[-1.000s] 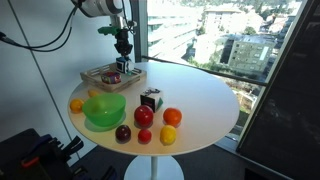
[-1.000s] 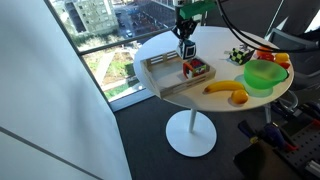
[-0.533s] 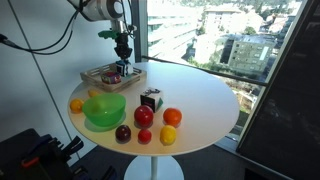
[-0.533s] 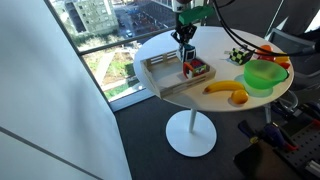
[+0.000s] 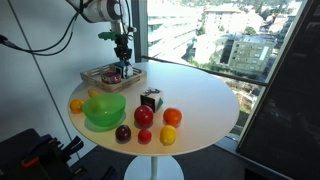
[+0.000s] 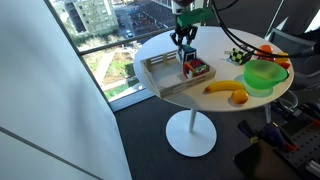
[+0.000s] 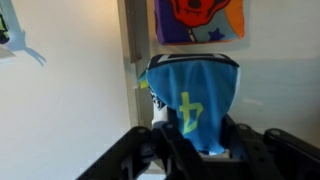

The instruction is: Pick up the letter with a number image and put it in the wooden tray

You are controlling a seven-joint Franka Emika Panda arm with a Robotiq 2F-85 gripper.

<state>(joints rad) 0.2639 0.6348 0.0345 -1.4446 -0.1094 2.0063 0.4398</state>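
The claw (image 6: 185, 45) is letting go of the letter (image 7: 192, 95), whose blue face shows a yellow 4, just above the tray (image 6: 160, 72), with another block (image 7: 200, 20) lying beyond its tips.

I am working in what is looking like an upper-floor office or lab. Tall floor-to-ceiling glass windows (image 5: 215, 35) (image 6: 95, 30) are showing grey city blocks and rooftops (image 5: 250, 50) far below. A round white pedestal table (image 5: 205, 100) (image 6: 195, 102) is standing on dark grey office carpet (image 6: 150, 150). Loose black cables (image 5: 50, 45) are hanging beside the glass, and black equipment with wiring (image 5: 40, 155) is sitting on the floor next to the table.
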